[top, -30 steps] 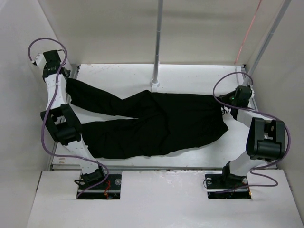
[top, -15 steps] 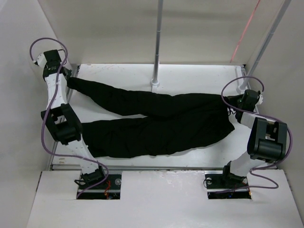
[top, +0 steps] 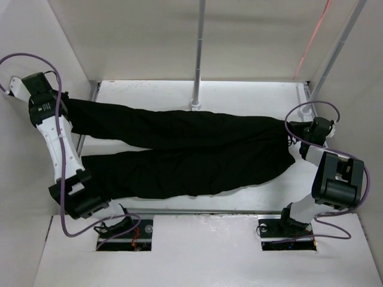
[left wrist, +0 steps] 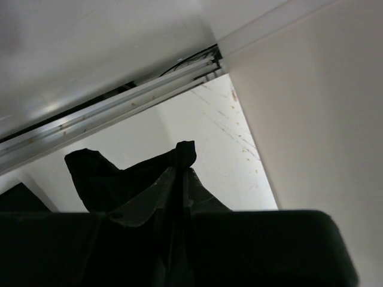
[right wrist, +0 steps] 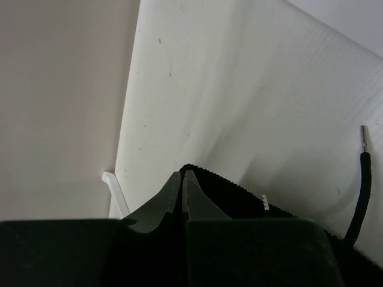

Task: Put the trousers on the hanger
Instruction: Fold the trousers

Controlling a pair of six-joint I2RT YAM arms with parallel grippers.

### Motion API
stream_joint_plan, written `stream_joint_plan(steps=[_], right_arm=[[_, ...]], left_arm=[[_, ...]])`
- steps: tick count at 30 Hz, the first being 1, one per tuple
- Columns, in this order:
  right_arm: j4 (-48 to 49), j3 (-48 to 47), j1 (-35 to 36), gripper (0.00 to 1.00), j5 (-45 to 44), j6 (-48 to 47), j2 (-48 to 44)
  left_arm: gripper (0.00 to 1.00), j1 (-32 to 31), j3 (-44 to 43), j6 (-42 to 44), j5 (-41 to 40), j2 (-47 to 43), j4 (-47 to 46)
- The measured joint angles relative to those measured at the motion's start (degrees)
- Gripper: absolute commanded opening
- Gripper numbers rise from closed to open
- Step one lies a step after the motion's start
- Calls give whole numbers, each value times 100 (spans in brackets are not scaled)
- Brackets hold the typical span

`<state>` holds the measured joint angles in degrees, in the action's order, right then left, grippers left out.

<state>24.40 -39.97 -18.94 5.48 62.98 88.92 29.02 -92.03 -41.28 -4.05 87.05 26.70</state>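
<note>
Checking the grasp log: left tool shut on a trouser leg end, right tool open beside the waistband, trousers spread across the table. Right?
Not quite. The right tool is not open: the right wrist view shows it shut on the waistband edge of the trousers. The rest holds: left tool shut on a leg end, trousers spread across the table.

White links (top: 60,149), black joints (top: 335,179), purple cables (top: 312,104); left claw (left wrist: 182,173), right claw (right wrist: 181,179) black.

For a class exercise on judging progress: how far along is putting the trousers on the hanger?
Done: left tool shut on a leg end, right tool shut on the waistband. In hand: trousers held stretched across the table. Left: getting them onto the hanger, apart at back right.
</note>
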Motion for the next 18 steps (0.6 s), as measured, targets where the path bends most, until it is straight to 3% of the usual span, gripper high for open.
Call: stream_joint_plan(steps=[8, 14, 18], right_arm=[[317, 647, -339, 0, 146, 411, -212], [302, 706, -446, 0, 289, 501, -535], [599, 944, -452, 0, 295, 597, -872]], left_arm=[[5, 269, 1292, -302, 79, -1178, 63], [4, 354, 1036, -345, -114, -1204, 682], [5, 271, 1097, -363, -229, -1541, 564]])
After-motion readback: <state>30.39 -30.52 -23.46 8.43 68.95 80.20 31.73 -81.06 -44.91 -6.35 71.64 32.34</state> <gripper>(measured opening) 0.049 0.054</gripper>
